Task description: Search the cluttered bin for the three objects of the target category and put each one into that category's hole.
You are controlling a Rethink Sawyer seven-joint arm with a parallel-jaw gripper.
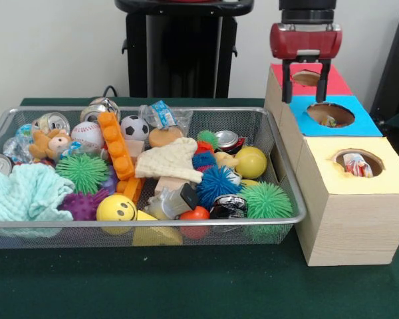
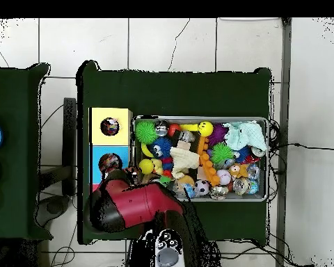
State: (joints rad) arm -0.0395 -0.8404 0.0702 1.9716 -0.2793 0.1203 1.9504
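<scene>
Gripper (image 1: 306, 81) hung open and empty over the blue box's edge; you needed to swing it back squarely above the bin (image 1: 279, 143) before descending

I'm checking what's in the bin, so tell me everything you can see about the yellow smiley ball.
The yellow smiley ball is a round, smooth, foam-looking ball with a black printed smiling face turned toward the front camera. It sits at the near wall of the wire mesh bin, left of centre. A purple spiky ball presses against its left side, and an orange toy block sits just behind it. Nothing grips it.
</scene>
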